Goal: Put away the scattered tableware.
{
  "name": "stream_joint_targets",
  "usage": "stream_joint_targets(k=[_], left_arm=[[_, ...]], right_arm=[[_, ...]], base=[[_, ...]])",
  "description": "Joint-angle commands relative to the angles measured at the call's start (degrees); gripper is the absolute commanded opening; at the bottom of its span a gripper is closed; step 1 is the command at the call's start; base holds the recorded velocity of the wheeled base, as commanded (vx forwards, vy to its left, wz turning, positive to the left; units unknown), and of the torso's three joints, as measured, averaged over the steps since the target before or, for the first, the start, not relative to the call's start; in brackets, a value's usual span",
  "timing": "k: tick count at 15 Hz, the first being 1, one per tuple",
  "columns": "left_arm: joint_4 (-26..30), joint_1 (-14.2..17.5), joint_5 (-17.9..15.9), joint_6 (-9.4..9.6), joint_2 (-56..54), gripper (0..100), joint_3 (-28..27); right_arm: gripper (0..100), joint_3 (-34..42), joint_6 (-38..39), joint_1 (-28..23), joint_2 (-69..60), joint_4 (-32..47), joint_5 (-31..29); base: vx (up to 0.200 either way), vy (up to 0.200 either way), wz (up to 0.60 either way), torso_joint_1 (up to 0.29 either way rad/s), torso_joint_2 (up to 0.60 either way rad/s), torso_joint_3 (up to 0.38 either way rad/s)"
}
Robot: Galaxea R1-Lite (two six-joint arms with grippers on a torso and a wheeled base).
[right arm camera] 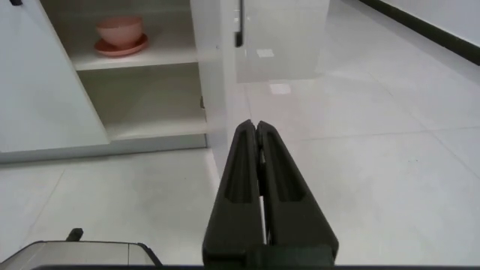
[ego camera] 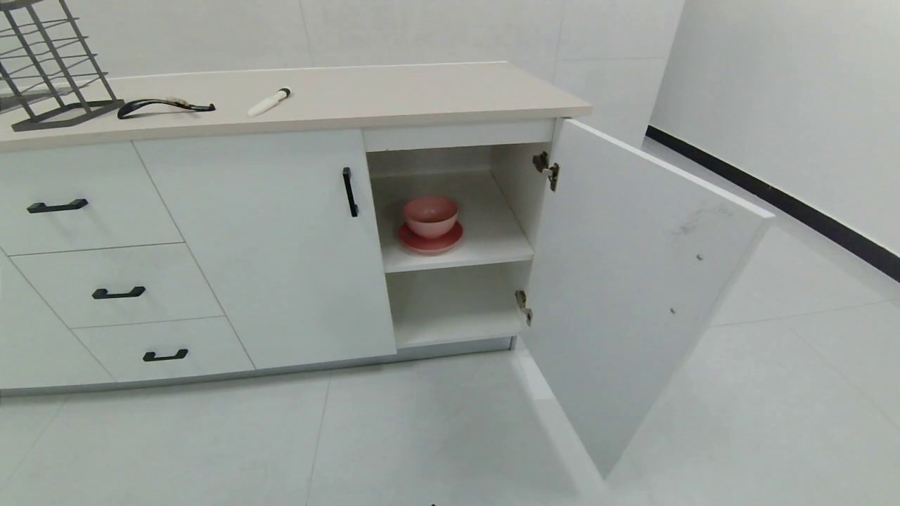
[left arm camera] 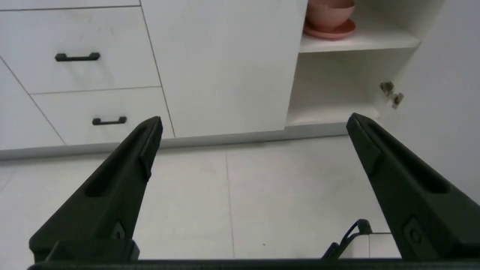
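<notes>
Since the bowl (ego camera: 430, 215) sits upright on the plate (ego camera: 430, 241) on the upper shelf (ego camera: 492, 254) of the cabinet (ego camera: 457, 135), that part of the job looks done. The door (ego camera: 633, 295) on that side stands wide open, swung out toward the robot's right, so closing it is probably one step left. Two items lie loose on the counter (ego camera: 394, 91): a black utensil (ego camera: 163, 107) and, near it toward the open side, a white tool (ego camera: 268, 102). What exactly either one is I cannot tell. Both are well apart from the bowl and plate, and I judge them to be the tableware not yet put away. The task seems partway through, with the crockery stowed and the small pieces waiting.

Of the containers, the upper shelf holds the plate with the bowl on it, set toward the closed door's side. The three drawers (ego camera: 119, 292) and the left door are shut, so their contents are hidden. A wire rack (ego camera: 49, 63) stands at the counter's left end, and what it holds cannot be made out.

The left gripper (left arm camera: 255, 124) hangs low over the floor facing the cabinet's base, jaws spread wide with nothing between them. The right gripper (right arm camera: 256, 127) hangs over the floor near the open door, jaws pressed together on nothing.
</notes>
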Motion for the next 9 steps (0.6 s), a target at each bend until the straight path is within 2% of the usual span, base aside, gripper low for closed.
stream_joint_targets(k=[1,2,8,9], left_arm=[[0.0,0.0,0.1,-0.1,0.0,100,0.0],[0.0,0.0,0.1,-0.45,0.0,100,0.0],[0.0,0.0,0.2,-0.62,0.0,100,0.0],[0.0,0.0,0.2,-0.71,0.0,100,0.0]], right_arm=[[0,0.0,0.0,-0.1,0.1,0.0,0.0],[0,0.0,0.0,-0.1,0.1,0.0,0.0],[0,0.0,0.5,-0.1,0.1,0.0,0.0],[0,0.0,0.5,-0.1,0.1,0.0,0.0]], base=[[0.0,-0.2,0.0,-0.007,0.0,0.002],[0.0,-0.2,0.0,0.002,0.0,0.002],[0.2,0.0,0.0,0.006,0.01,0.002],[0.0,0.0,0.0,0.0,0.0,0.0]])
